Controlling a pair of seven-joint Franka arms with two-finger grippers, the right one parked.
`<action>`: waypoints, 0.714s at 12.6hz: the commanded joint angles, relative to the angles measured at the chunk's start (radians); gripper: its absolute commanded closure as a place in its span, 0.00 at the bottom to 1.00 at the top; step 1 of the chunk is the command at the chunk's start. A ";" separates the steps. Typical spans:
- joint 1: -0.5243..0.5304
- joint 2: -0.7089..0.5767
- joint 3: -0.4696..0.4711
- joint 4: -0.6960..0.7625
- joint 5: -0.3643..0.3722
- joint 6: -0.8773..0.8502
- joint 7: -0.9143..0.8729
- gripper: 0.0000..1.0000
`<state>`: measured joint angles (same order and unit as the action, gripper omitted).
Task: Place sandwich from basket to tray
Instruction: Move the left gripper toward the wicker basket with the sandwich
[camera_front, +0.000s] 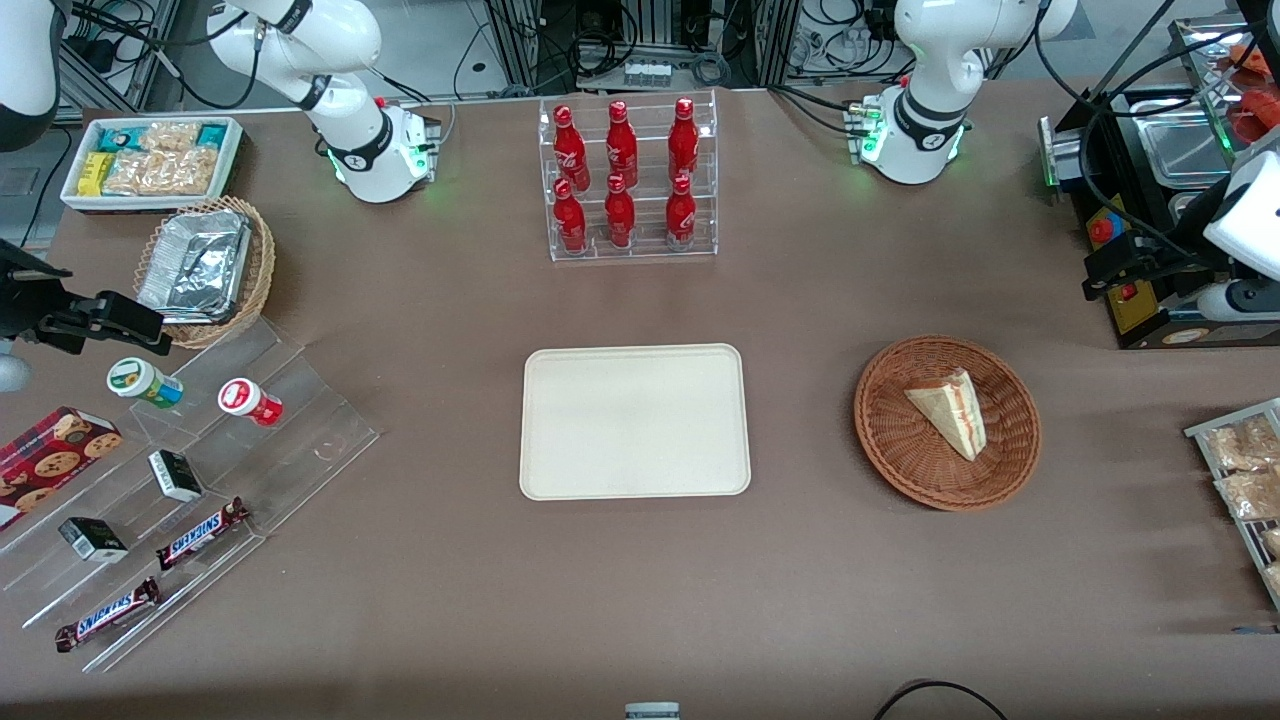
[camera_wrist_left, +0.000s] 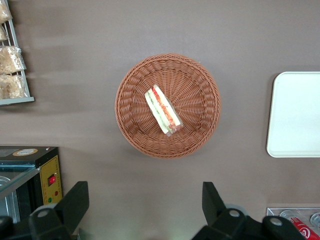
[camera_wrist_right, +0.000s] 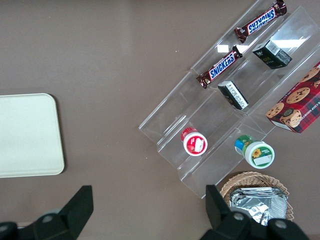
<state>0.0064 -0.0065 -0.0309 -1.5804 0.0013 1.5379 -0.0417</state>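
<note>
end effector (camera_wrist_left: 141, 210), fingers spread, hangs above the basket (camera_wrist_left: 200, 75) holding the sandwich (camera_wrist_left: 162, 110); tray (camera_front: 634, 421) lies beside it, nothing between them on the desk (camera_front: 800, 560).

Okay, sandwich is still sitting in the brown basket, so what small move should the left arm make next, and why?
Probably a descent straight toward the sandwich. The gripper is open and high above the table, off the rim of the basket, holding nothing. The sandwich lies near the basket's middle, and the tray is bare. Centring over the wedge on the way down seems wise.

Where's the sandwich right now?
The sandwich lies in the basket, beside the tray toward the working arm's end; the open pincer hovers high above the basket.
</note>
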 joint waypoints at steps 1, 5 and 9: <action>-0.005 0.011 -0.001 0.028 0.011 -0.016 -0.006 0.00; 0.000 0.016 0.000 0.016 0.013 -0.009 -0.004 0.00; -0.005 0.040 -0.003 -0.073 0.072 0.059 -0.067 0.00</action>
<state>0.0068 0.0310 -0.0297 -1.6074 0.0363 1.5534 -0.0548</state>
